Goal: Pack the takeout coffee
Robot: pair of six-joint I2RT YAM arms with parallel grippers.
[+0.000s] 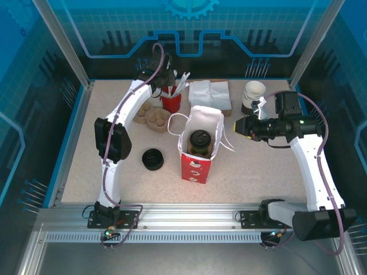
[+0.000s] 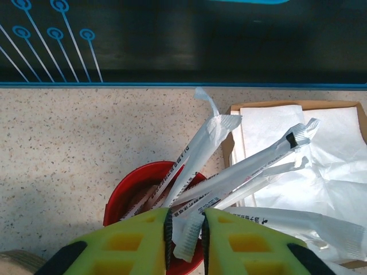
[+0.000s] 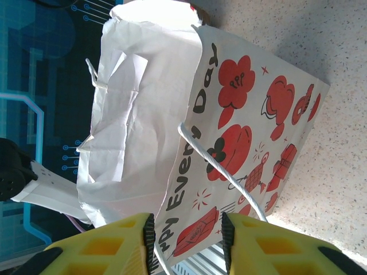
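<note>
The takeout coffee [image 1: 200, 141], a dark cup with a round black lid, stands inside the open red-and-white paper bag [image 1: 196, 166] in the middle of the table. My right gripper [image 1: 239, 127] hovers open just right of the bag; in the right wrist view the gripper [image 3: 188, 238] faces the bag's printed side [image 3: 241, 120], with its white cord handle [image 3: 221, 169] hanging between the fingers. My left gripper [image 1: 167, 86] is at the back over a red cup [image 2: 129, 192] of wrapped straws and is closing [image 2: 187, 235] on the end of one wrapped straw [image 2: 189, 240].
A low stack of black lids [image 1: 152, 158] lies left of the bag. A cardboard cup carrier [image 1: 152, 116] sits behind it. A box of white napkins [image 1: 210, 94] and a stack of lidless cups [image 1: 253, 94] stand at the back.
</note>
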